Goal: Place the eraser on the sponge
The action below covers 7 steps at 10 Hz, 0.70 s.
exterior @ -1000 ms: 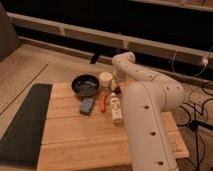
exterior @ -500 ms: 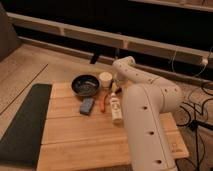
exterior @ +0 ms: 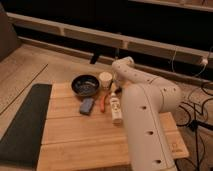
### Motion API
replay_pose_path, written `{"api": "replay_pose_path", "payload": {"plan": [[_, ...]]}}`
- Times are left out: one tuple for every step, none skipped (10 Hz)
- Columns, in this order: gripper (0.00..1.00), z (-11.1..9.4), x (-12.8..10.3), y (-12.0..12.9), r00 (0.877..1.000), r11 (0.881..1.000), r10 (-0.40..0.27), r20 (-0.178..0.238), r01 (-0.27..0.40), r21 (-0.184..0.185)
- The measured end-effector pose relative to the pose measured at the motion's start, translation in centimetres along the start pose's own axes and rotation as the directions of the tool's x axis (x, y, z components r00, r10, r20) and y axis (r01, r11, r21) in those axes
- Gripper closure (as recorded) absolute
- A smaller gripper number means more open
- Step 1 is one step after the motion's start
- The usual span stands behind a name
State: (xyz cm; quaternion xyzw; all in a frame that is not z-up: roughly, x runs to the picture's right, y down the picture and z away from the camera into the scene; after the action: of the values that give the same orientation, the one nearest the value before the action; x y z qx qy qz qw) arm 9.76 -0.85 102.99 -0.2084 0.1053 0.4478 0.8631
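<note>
The sponge (exterior: 87, 105), a flat blue-grey pad, lies on the wooden table (exterior: 80, 140) just in front of the black bowl (exterior: 85, 84). My white arm (exterior: 145, 110) bends in from the right. Its gripper (exterior: 116, 89) hangs low beside the pale cup (exterior: 105, 79), just behind the white bottle (exterior: 116, 108) and about a hand's width right of the sponge. The eraser does not show; the arm may be hiding it.
A thin orange-red tool (exterior: 104, 102) lies between the sponge and the bottle. A large dark mat (exterior: 22, 122) covers the table's left edge. Cables (exterior: 197, 107) trail on the floor at the right, and a dark wall with ledges runs behind.
The arm's wrist has shifted slightly down. The sponge, bowl, cup, tool and bottle have stayed where they were.
</note>
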Motion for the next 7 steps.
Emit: {"api": "replay_pose_path", "payload": {"plan": [[0.96, -0.4, 0.0, -0.1, 1.0, 1.0, -0.005, -0.001, 0.005, 0.019], [1.0, -0.8, 0.3, -0.4, 1.0, 0.999, -0.004, -0.009, 0.004, 0.042], [1.0, -1.5, 0.8, -1.3, 1.0, 0.996, 0.014, -0.024, -0.012, 0.088], [1.0, -2.7, 2.0, -3.1, 0.997, 0.987, 0.068, -0.045, -0.06, 0.151], [1.0, -4.5, 3.3, -4.8, 0.989, 0.97, 0.135, -0.064, -0.119, 0.213], [1.0, -7.2, 4.7, -6.0, 0.977, 0.944, 0.204, -0.064, -0.179, 0.277], [1.0, -9.6, 5.6, -6.1, 0.97, 0.927, 0.235, -0.055, -0.207, 0.314]]}}
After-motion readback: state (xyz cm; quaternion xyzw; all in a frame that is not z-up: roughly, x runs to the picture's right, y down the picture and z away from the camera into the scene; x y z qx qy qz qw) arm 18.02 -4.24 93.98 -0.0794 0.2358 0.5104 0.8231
